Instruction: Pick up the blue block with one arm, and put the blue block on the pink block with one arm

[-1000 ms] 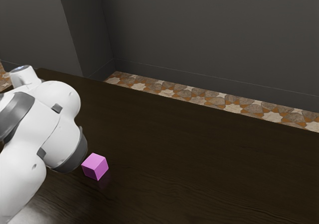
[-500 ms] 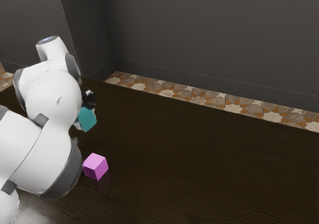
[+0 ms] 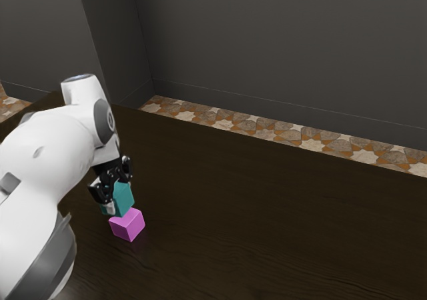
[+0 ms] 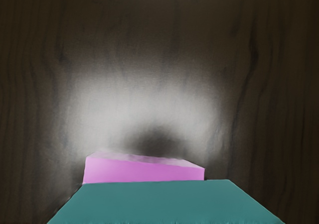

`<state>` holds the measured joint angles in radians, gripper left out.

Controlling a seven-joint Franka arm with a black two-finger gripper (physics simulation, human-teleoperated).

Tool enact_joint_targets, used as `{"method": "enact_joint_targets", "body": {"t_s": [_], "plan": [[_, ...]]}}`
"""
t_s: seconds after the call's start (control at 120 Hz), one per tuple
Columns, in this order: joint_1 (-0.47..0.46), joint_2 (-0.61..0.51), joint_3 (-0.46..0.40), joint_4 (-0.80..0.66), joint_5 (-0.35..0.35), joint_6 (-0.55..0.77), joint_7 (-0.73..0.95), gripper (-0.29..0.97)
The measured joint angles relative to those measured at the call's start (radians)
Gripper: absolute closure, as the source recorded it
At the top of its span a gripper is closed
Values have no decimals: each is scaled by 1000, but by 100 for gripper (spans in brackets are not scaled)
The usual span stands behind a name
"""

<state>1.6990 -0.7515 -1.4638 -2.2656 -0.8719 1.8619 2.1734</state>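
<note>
The blue block (image 3: 121, 197), teal in colour, hangs just above the pink block (image 3: 127, 224) in the exterior view, and my gripper (image 3: 112, 192) is shut on it with black fingers on two sides. It sits slightly toward the exterior view's left of the pink block's centre. I cannot tell whether the two blocks touch. In the wrist view the blue block (image 4: 164, 202) lies close under my hand, and a strip of the pink block (image 4: 142, 169) shows beyond its edge.
The dark wooden table (image 3: 267, 207) stretches to the exterior view's right. A patterned tile floor (image 3: 293, 135) runs behind it along dark walls. My white arm (image 3: 40, 180) takes up the exterior view's left.
My arm swung out and down. The blue block came into sight in the gripper, then dropped from above the table to just over the pink block. The pink block stayed put.
</note>
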Motion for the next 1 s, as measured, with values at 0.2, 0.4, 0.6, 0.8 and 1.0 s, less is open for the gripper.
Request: {"method": "enact_joint_targets", "body": {"t_s": [0.2,0.4,0.6,0.8,1.0], "plan": [[-31,-6,-18,-36,4,87,-39,32],[-40,0,-27,-38,-1,148,-30,32],[-79,7,-28,-58,-10,171,-26,32],[-92,7,-20,-84,-13,179,-29,32],[-88,12,-18,-89,-14,183,-14,32]]}}
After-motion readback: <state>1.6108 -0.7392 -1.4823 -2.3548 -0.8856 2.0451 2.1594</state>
